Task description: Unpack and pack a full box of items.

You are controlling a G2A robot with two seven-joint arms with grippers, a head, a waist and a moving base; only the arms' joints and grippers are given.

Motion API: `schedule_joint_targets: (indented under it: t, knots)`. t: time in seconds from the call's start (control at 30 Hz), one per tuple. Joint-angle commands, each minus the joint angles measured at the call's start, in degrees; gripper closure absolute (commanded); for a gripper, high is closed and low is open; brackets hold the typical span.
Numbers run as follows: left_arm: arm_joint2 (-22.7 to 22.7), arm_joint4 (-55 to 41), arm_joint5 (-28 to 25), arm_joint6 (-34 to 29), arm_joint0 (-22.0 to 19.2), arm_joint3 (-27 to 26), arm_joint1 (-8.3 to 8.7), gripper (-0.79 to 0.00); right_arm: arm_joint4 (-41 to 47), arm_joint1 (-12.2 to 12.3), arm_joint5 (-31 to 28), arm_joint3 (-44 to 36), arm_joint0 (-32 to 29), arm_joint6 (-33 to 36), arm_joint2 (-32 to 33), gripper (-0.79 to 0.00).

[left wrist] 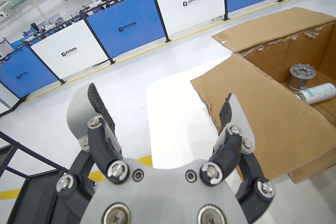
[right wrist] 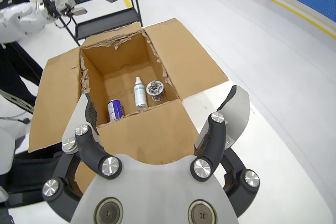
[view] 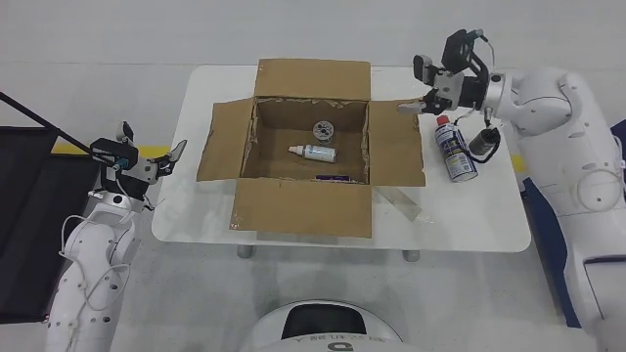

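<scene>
On the tabletop (view: 469,217) beside the open box (view: 303,210) lie 1 spray can (view: 455,152) and 1 grey metal cylinder, already out. 3 things remain inside: bottle (view: 315,152), metal spool (view: 322,129), blue can (right wrist: 115,109). Right pincer (right wrist: 161,97) and left pincer (left wrist: 160,93) gape wide, both empty.

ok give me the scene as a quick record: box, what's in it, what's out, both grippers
box: open, middle of the table
in box: bottle lying flat; metal part upright; blue can by the wall nearest the robot
out of box: spray can lying on the table and grey metal cylinder beside it, right of the box
left gripper: open, empty, just off the table's left edge
right gripper: open, empty, above the table at the box's right side
</scene>
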Motion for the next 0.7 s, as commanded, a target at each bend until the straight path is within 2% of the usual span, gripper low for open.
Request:
schedule_joint_targets:
  t: [0.0,0.43,0.5,0.67]
  knots:
    - [0.00,0.00,0.00,0.00,0.00,0.00,0.00,-0.785,-0.20,-0.02,0.00,-0.08,0.15,0.26,-0.32,-0.785]
    - [0.00,0.00,0.00,0.00,0.00,0.00,0.00,-0.785,-0.13,-0.07,0.00,-0.44,0.00,0.09,-0.55,-0.785]
    - [0.00,0.00,0.00,0.00,0.00,0.00,0.00,-0.785,0.05,-0.34,0.00,-2.23,-0.47,-0.19,-2.12,-0.785]
    - [0.00,0.00,0.00,0.00,0.00,0.00,0.00,-0.785,-2.23,-2.25,0.00,-7.62,2.86,-0.30,-10.82,-0.785]
